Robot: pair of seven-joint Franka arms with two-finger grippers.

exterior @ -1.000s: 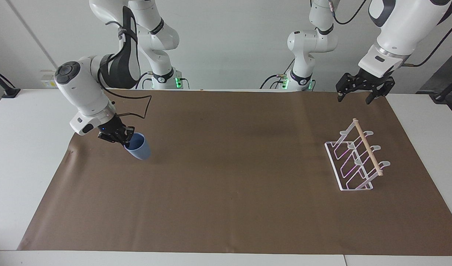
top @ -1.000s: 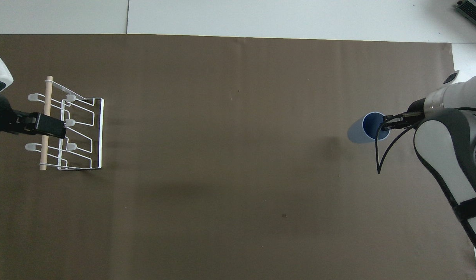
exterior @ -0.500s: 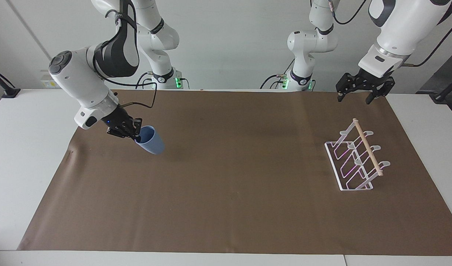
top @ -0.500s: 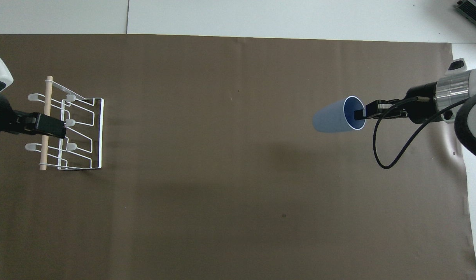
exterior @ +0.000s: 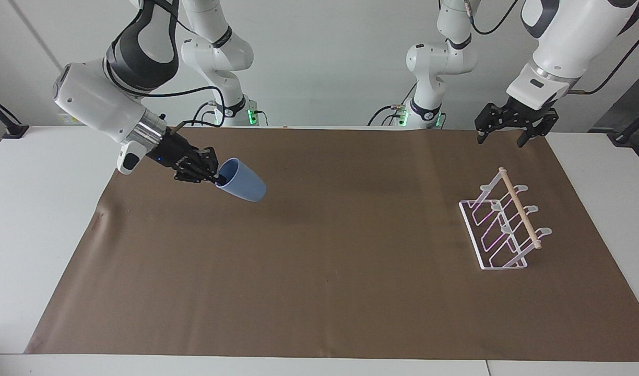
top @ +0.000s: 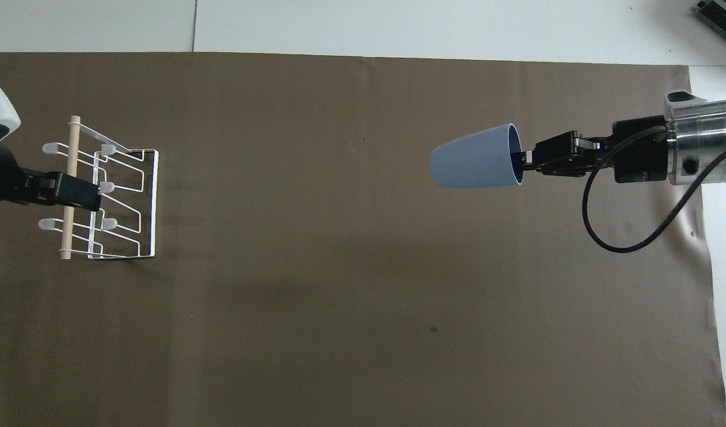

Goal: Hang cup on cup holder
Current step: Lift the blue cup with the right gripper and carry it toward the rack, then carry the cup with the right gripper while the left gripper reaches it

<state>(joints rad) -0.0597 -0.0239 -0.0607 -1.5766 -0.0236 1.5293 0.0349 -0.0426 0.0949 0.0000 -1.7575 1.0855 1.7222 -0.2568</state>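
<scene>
A white table (exterior: 43,219) carries a brown paper sheet (exterior: 319,271) that covers most of its top. On the sheet, toward the left arm's end, stands a white wire cup holder (exterior: 502,224) with a wooden dowel.

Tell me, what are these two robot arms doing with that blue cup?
The right gripper is shut on the rim of the cup and holds it in the air, tipped on its side, over the brown mat. The cup holder stands empty at the left arm's end of the table, so the cup is not hung yet. The left gripper waits open, raised above the mat near the holder.
</scene>
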